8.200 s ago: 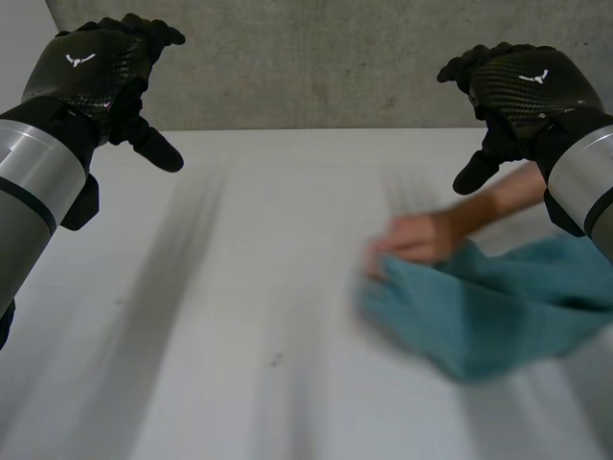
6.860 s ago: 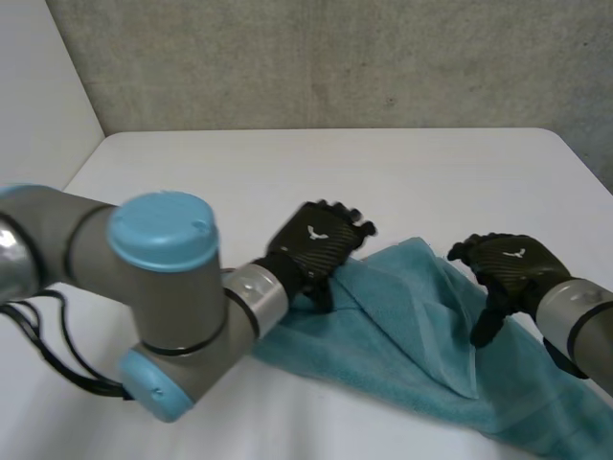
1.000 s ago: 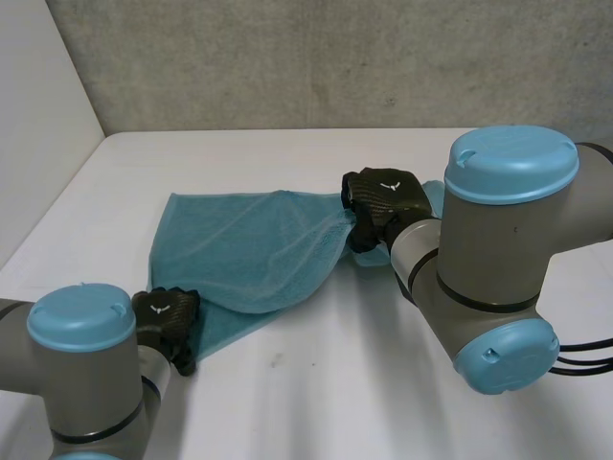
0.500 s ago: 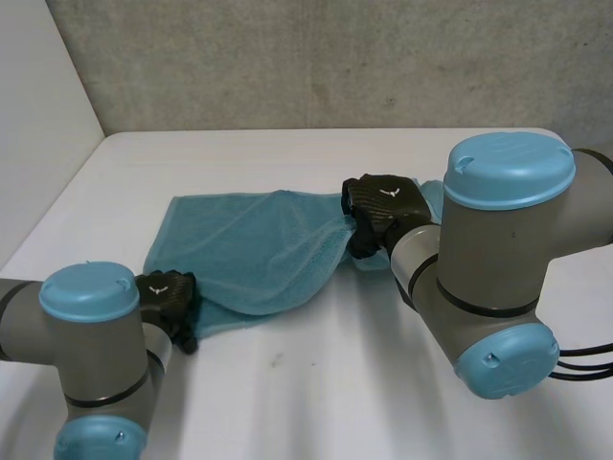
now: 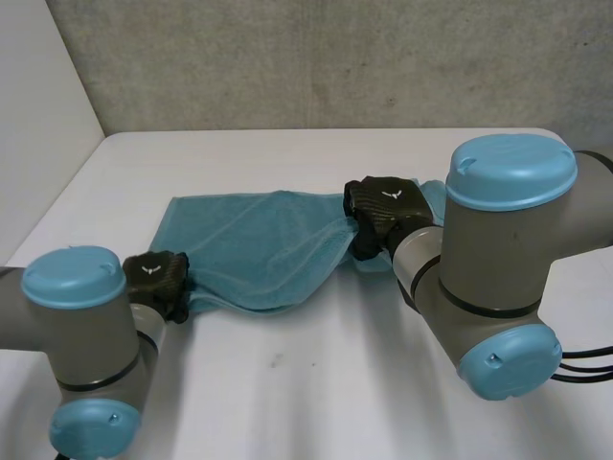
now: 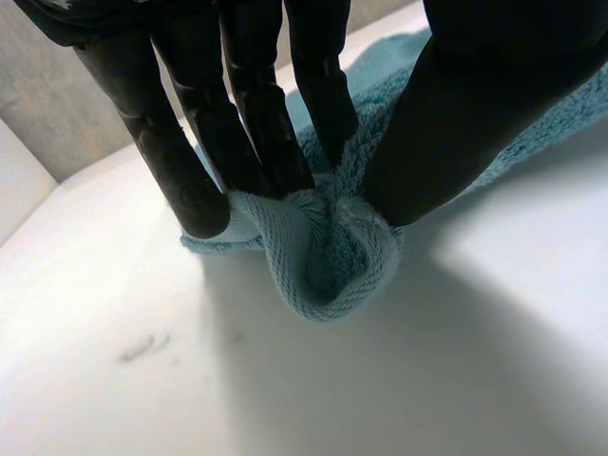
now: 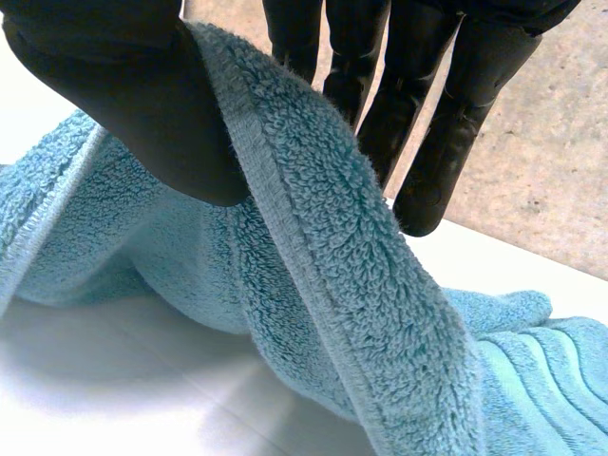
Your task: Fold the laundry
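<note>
While teal towel [image 5: 254,251] lies stretched across white surface [image 5: 316,383] between hands, left hand [image 5: 155,280] pinches corner: fingers [image 6: 249,123] and thumb closed on bunched fold. Right hand [image 5: 385,204] pinches opposite end, hemmed edge between thumb and straight fingers [image 7: 454,114]. Fluffy looped terry, ribbed border.

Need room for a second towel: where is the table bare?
Bare table: the far strip between towel and concrete wall, and the near middle in front of it. Crowded: the band where left hand and right hand pinch the towel.
</note>
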Available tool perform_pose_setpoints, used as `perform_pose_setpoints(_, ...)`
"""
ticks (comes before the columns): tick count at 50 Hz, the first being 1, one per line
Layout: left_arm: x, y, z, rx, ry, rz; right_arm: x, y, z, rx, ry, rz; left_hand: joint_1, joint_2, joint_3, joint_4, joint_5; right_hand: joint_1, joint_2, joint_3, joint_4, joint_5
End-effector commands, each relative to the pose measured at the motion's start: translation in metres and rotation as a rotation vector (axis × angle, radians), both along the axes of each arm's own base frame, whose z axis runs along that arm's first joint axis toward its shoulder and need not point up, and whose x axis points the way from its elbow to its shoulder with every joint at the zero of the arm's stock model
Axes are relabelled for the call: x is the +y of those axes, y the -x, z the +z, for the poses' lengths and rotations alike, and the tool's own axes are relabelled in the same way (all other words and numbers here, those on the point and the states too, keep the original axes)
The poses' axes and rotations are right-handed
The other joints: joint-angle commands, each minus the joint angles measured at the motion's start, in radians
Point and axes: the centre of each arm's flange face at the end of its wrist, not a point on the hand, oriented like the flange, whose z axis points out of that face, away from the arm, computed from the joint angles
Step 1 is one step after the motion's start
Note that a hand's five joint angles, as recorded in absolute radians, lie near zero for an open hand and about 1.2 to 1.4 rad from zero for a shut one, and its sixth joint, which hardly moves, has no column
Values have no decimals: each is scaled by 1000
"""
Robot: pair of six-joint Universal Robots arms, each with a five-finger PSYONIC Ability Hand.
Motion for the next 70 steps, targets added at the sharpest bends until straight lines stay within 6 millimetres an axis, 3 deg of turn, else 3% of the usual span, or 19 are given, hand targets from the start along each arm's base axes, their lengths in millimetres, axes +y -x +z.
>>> perform_pose_setpoints(1, -10, -12, 27, 51, 55, -7, -2, 4, 4, 31, 12, 12, 292, 209, 244, 207, 278, 294, 104, 102, 95, 131)
perform_pose_setpoints(6, -10, -23, 50, 75, 113, 13, 7, 4, 2, 159, 38, 104, 292, 209, 244, 207, 278, 42, -148, -149, -157, -121)
perform_pose_setpoints(7, -11, -26, 61, 87, 145, 21, 10, 4, 1, 203, 32, 134, 292, 209, 244, 207, 278, -226, -416, -418, -425, -389)
perform_pose_setpoints(11, -21, -42, 83, 108, 213, 63, 18, 9, -3, 279, -30, 180, 292, 209, 244, 207, 278, -812, -1001, -1003, -1011, -975)
perform_pose_setpoints(14, -24, -49, 94, 118, 246, 72, 18, 11, -4, 286, -55, 177, 292, 209, 244, 207, 278, -812, -1001, -1003, -1011, -975)
perform_pose_setpoints(19, -23, -55, 125, 145, 342, 71, -8, 32, -3, 258, -71, 86, 292, 209, 244, 207, 278, -812, -1001, -1003, -1011, -975)
perform_pose_setpoints(25, -21, -61, 145, 162, 407, 86, -24, 56, 0, 254, -88, 17, 292, 209, 244, 207, 278, -812, -1001, -1003, -1011, -975)
perform_pose_setpoints(30, -14, -60, 160, 177, 454, 78, -34, 79, -11, 281, -126, -41, 292, 209, 244, 207, 278, -812, -1001, -1003, -1011, -975)
perform_pose_setpoints(37, 1, -48, 188, 221, 526, -5, -26, 94, -26, 293, -171, -76, 292, 209, 244, 207, 278, -544, -733, -735, -743, -707)
perform_pose_setpoints(38, 8, -41, 205, 253, 566, -33, -25, 97, -25, 279, -155, -89, 292, 209, 244, 207, 278, -439, -628, -630, -637, -602)
perform_pose_setpoints(42, 19, -34, 232, 299, 610, -67, -20, 104, -21, 239, -95, -113, 292, 209, 244, 207, 278, -172, -361, -363, -370, -335)
perform_pose_setpoints(47, 34, -27, 259, 356, 617, -111, -15, 107, -25, 210, -74, -125, 292, 209, 244, 207, 278, -47, -237, -238, -246, -210)
perform_pose_setpoints(59, 53, -24, 291, 456, 646, -150, -10, 99, -47, 196, -126, -61, 292, 209, 244, 207, 278, -188, -377, -379, -387, -351)
perform_pose_setpoints(62, 59, -22, 299, 471, 664, -164, -22, 93, -54, 157, -112, -71, 292, 209, 244, 207, 278, -478, -668, -670, -677, -641)
perform_pose_setpoints(66, 63, -21, 304, 482, 675, -176, -39, 87, -51, 104, -57, -109, 292, 209, 244, 207, 278, -499, -689, -691, -698, -662)
perform_pose_setpoints(70, 68, -20, 307, 491, 686, -189, -54, 81, -61, 97, -48, -138, 292, 209, 244, 207, 278, -514, -703, -705, -713, -677)
